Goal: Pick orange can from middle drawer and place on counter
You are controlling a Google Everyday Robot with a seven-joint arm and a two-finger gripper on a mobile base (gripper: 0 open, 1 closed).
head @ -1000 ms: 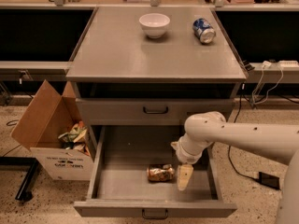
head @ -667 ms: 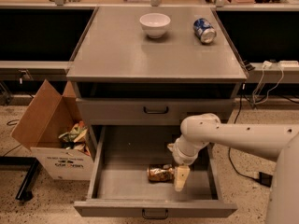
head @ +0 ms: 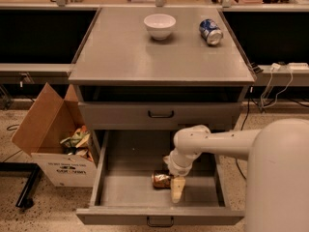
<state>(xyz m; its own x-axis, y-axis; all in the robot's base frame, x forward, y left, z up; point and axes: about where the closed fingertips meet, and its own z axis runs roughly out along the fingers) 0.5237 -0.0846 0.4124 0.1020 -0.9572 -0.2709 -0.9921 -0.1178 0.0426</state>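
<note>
The orange can [head: 161, 180] lies on its side on the floor of the open middle drawer [head: 123, 190], near its centre. My gripper [head: 175, 189] is down inside the drawer, its open fingers around the can's right end. The white arm [head: 217, 141] reaches in from the right, over the drawer's right side. The counter [head: 159, 59] is the grey cabinet top above.
A white bowl [head: 160, 25] and a blue and white can [head: 211, 31] lying on its side sit at the back of the counter. A closed drawer [head: 161, 114] is above the open one. An open cardboard box [head: 53, 141] of scraps stands left of the cabinet.
My gripper has moved down and left into the drawer, from a gap away from the orange can to around its right end. The can has not visibly moved.
</note>
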